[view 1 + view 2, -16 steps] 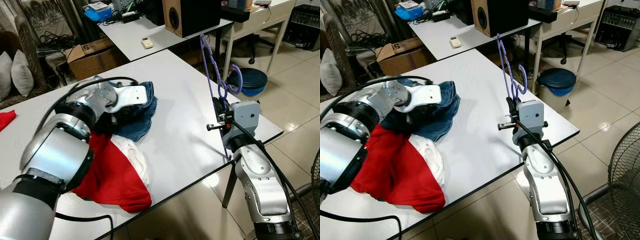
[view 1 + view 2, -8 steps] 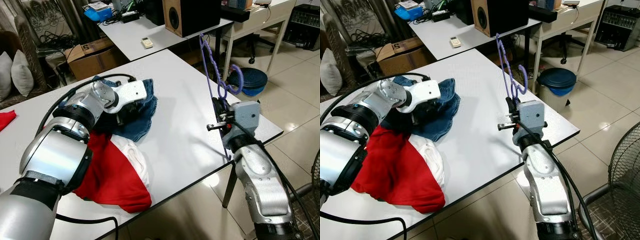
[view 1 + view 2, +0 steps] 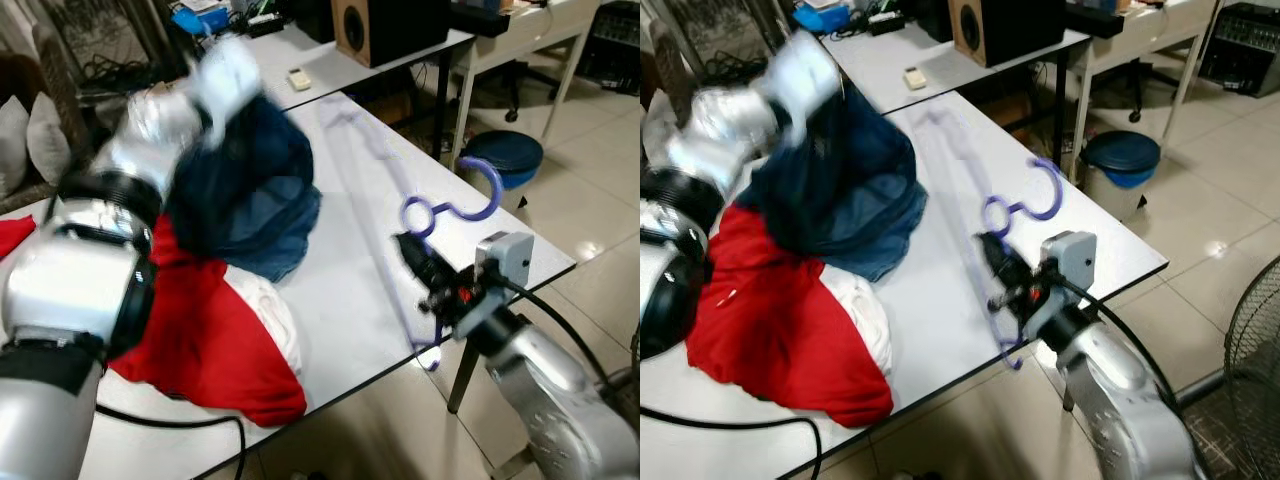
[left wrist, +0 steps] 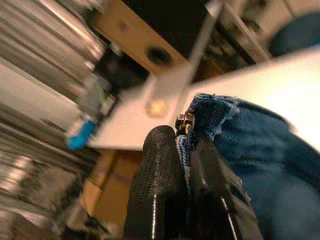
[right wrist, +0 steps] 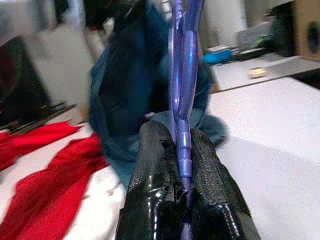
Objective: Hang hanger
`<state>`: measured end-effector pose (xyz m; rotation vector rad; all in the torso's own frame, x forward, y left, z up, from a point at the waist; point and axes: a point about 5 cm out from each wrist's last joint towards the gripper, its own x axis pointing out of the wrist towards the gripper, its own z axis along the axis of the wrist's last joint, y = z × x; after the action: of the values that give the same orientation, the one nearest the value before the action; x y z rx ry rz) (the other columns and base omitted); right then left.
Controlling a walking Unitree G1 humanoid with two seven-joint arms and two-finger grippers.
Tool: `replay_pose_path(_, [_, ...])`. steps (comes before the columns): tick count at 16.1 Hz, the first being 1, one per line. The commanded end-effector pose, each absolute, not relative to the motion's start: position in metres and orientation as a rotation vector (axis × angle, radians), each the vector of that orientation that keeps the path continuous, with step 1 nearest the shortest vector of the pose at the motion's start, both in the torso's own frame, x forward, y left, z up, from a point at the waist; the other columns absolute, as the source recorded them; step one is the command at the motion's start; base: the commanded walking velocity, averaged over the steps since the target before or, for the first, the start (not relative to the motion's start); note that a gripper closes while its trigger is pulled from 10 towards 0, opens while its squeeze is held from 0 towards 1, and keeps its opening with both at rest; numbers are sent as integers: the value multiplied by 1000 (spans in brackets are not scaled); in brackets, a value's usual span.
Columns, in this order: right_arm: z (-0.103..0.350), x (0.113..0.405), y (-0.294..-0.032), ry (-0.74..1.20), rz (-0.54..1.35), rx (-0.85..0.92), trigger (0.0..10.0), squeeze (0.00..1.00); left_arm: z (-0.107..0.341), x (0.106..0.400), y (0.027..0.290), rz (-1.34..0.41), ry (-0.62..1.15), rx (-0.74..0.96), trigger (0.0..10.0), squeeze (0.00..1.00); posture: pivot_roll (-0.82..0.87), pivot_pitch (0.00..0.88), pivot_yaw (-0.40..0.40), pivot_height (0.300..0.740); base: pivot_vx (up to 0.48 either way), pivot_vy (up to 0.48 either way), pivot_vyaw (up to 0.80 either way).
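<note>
While the purple hanger (image 3: pixel 420 215) is lying tilted over the white table (image 3: pixel 350 260), your right gripper (image 3: pixel 425 275) is clamping it, and your left gripper (image 4: pixel 182 150), pinching the denim garment (image 3: pixel 250 195), is lifting it beside.

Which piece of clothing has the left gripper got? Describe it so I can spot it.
On the white table lies a pile of clothes. Above its far end, the left gripper lifts a dark blue denim garment by its edge. The clothes below it are red and white.
</note>
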<state>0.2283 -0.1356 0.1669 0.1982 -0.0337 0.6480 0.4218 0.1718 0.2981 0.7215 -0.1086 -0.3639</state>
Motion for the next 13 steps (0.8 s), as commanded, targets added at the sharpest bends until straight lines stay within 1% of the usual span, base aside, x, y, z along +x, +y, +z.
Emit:
replay_pose_path(1, [168,221,-131,-1,732,231,10000,0,311,421,177,-319,-169,698,0,0,-188,0,196,740,0,0,0])
replay_pose_path(2, [164,217,-132,53,763,243,10000,0,320,420,174,-341,-201,697,0,0,-189,0,193,740,0,0,0])
replay_pose_path(3, [162,220,-133,79,741,252,10000,0,323,418,169,-407,-225,710,0,0,-194,0,188,740,0,0,0])
replay_pose_path(4, [161,223,-133,90,729,260,10000,0,323,417,168,-436,-235,735,0,0,-195,0,184,740,0,0,0])
replay_pose_path(7, [161,236,-132,165,725,310,10000,0,317,412,170,-511,-254,743,0,0,-174,0,128,740,0,0,0])
replay_pose_path(9, [157,247,-134,217,686,329,10000,0,320,409,171,-543,-269,761,0,0,-166,0,111,740,0,0,0])
replay_pose_path(10, [152,257,-137,277,625,360,10000,0,322,407,174,-567,-270,776,0,0,-159,0,95,740,0,0,0])
replay_pose_path(13, [153,270,-140,317,578,380,10000,0,312,403,189,-566,-216,835,0,0,-155,0,83,740,0,0,0])
